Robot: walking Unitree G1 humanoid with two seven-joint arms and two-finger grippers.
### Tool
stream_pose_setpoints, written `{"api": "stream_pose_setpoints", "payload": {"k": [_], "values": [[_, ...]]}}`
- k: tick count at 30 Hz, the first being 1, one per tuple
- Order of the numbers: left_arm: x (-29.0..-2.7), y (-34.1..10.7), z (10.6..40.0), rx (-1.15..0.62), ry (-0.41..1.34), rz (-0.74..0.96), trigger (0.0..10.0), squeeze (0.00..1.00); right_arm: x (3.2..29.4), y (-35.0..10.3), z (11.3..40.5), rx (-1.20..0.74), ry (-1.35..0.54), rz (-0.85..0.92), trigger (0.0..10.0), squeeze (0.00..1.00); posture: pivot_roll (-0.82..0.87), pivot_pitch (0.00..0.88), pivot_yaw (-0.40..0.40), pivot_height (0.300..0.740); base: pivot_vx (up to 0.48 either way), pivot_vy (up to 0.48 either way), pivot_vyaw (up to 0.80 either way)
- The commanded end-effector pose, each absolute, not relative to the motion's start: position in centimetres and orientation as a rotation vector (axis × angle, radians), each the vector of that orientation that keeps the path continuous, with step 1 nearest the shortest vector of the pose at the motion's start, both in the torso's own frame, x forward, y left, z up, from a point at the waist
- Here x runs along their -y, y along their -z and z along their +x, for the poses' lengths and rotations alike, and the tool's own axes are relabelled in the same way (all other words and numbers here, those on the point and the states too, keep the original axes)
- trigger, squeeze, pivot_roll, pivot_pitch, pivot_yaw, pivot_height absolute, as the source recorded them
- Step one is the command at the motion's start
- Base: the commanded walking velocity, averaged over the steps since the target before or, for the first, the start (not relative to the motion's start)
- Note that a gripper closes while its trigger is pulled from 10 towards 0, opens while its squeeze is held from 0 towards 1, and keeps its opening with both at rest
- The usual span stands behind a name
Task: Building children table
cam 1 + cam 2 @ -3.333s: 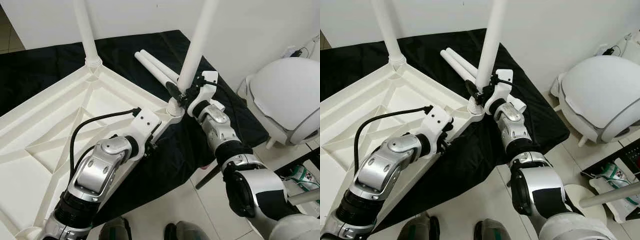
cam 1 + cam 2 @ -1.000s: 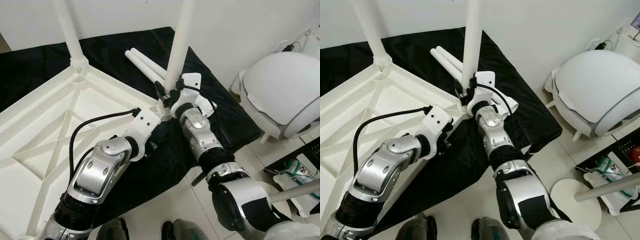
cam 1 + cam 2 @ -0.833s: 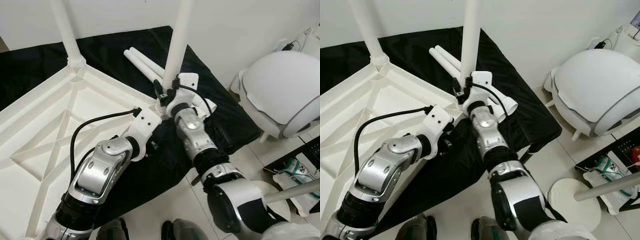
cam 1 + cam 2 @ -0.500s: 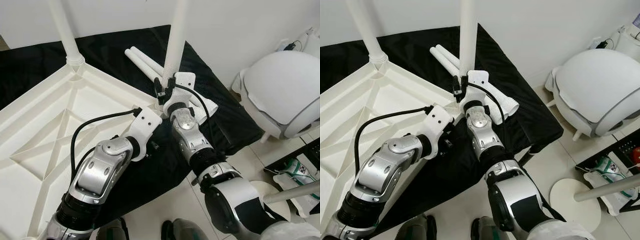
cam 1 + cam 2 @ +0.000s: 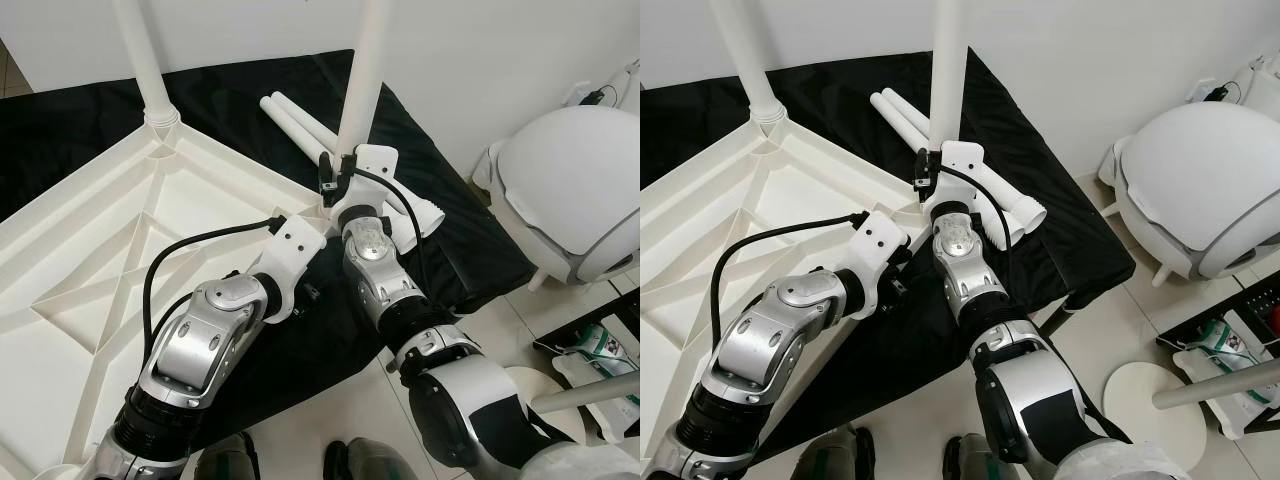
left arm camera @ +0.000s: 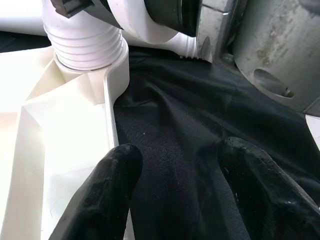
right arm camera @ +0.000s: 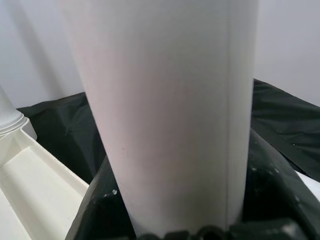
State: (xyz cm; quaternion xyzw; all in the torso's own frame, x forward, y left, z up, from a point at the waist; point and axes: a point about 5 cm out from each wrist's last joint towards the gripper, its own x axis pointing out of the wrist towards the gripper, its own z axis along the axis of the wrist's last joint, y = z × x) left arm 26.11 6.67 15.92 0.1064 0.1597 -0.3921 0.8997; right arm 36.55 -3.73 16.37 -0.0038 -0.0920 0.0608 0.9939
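While the white tabletop (image 5: 110, 260) lies upside down on a black cloth (image 5: 440, 240), ribbed underside up, two white legs stand upright in its corner sockets: one at the far corner, toward 11 o'clock (image 5: 140, 50), and one at the near right corner, toward 1 o'clock (image 5: 362, 70).

Right gripper (image 5: 330, 178): at the base of the 1 o'clock leg, fingers closed around it just above the threaded collar (the right wrist view shows the leg's shaft (image 7: 165, 110) pressed between the dark pads).

Left gripper (image 6: 175, 195): low beside the tabletop's rim near that same corner, fingers (image 6: 100, 195) spread apart over the cloth and gripping nothing; one finger lies against the rim's edge, and the ribbed collar (image 6: 87, 45) sits just ahead.

Spare legs (image 5: 295, 125): two, lying side by side on the cloth beyond the gripped leg, at 12 o'clock.

Surroundings: a white domed appliance (image 5: 565, 190) on the tiled floor (image 5: 340, 410), at 3 o'clock.
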Motion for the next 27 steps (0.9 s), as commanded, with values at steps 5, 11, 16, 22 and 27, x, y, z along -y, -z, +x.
{"api": "stream_pose_setpoints", "payload": {"k": [5, 11, 16, 22, 27], "values": [[-7.0, -15.9, 26.6, -0.327, 0.733, 0.243, 10.0, 0.00, 3.9, -12.3, 35.4, 0.016, -0.086, 0.017, 10.0, 1.00, 0.01, 0.063, -0.052, 0.740, 0.000, 0.000, 0.00], [-7.0, -15.8, 26.6, -0.326, 0.736, 0.244, 10.0, 0.00, 4.2, -12.5, 35.5, 0.032, -0.098, 0.018, 10.0, 1.00, 0.01, 0.059, -0.051, 0.740, 0.000, 0.000, 0.00], [-6.9, -15.9, 26.6, -0.325, 0.737, 0.243, 10.0, 0.00, 4.5, -12.8, 35.7, 0.054, -0.116, 0.012, 10.0, 1.00, 0.01, 0.055, -0.055, 0.740, 0.000, 0.000, 0.00], [-6.7, -15.8, 26.6, -0.324, 0.738, 0.240, 10.0, 0.00, 5.3, -13.1, 36.2, 0.047, -0.242, 0.040, 10.0, 0.00, 0.01, 0.049, -0.058, 0.740, 0.000, 0.000, 0.00], [-6.6, -15.8, 26.6, -0.323, 0.742, 0.240, 10.0, 0.00, 6.7, -13.6, 36.6, 0.073, -0.305, 0.027, 10.0, 0.00, 0.00, 0.042, -0.060, 0.740, 0.000, 0.000, 0.00]]}}
